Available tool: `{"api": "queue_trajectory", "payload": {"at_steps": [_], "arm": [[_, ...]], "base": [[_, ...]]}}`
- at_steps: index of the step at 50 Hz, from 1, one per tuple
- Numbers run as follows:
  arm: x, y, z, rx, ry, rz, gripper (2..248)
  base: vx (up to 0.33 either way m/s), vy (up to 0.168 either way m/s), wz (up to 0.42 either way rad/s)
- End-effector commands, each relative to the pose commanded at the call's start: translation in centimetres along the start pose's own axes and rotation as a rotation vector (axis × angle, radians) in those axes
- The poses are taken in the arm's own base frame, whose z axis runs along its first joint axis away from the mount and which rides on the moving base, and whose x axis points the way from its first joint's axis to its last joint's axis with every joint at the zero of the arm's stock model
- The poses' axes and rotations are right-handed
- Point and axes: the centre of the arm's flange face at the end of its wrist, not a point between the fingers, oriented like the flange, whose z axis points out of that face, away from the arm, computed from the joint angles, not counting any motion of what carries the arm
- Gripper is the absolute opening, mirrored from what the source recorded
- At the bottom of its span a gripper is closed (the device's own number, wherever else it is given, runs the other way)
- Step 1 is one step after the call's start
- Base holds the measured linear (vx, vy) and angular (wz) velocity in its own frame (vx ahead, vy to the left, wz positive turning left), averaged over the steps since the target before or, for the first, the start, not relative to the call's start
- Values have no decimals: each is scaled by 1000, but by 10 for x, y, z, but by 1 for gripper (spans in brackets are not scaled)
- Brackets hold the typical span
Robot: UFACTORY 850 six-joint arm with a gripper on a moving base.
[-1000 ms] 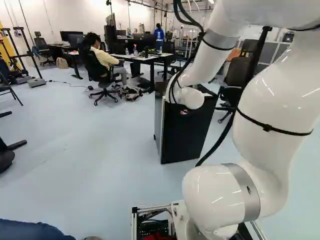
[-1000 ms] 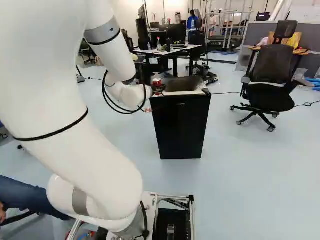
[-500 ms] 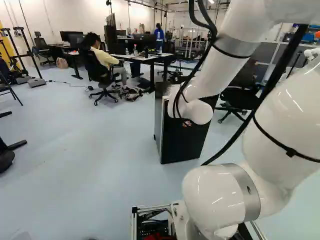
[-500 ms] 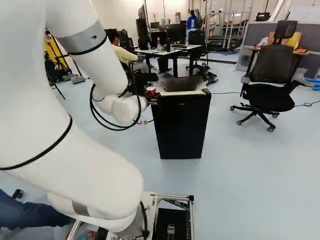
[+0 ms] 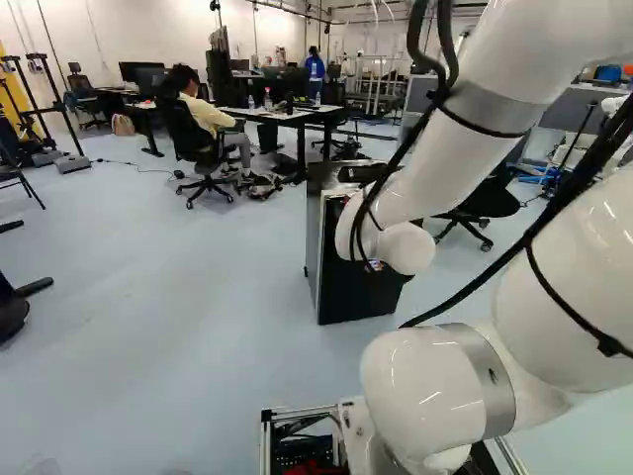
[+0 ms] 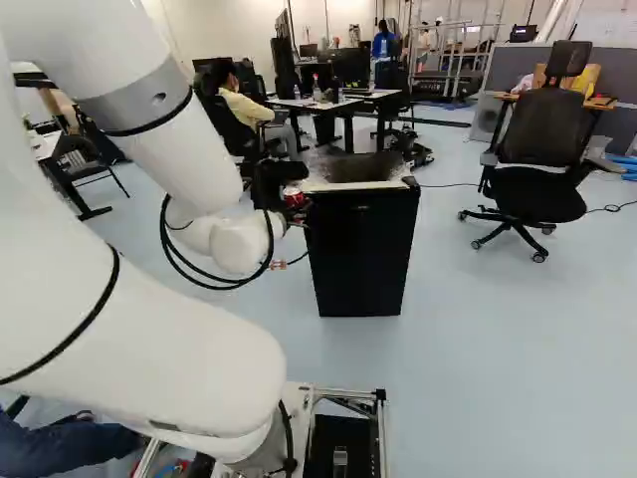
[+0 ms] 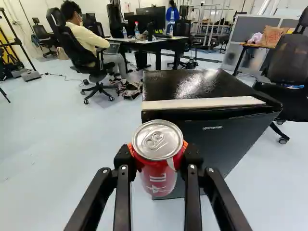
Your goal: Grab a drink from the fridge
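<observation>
Possibly, the red can [image 7: 157,181], which is held from both sides by the gripper [image 7: 158,149], may be knocked against the fridge [image 7: 221,144] ahead if it is swung forward.

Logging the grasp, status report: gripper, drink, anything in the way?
Black two-finger gripper: shut on red metal can with silver lid. Boxy black fridge close ahead, door looks closed. Nothing visible between can and fridge.
</observation>
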Motion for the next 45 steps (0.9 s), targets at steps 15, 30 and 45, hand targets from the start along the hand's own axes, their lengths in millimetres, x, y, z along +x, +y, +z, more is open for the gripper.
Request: {"api": "queue_trajectory", "payload": {"at_steps": [15,30,45], "arm": [[-12,-2,-14,14,-5,-3,99],[-17,-2,-20,20,-8,-5,99],[-17,-2,-20,20,-8,-5,99]], "base": [[0,0,0],[0,0,0],[0,0,0]]}}
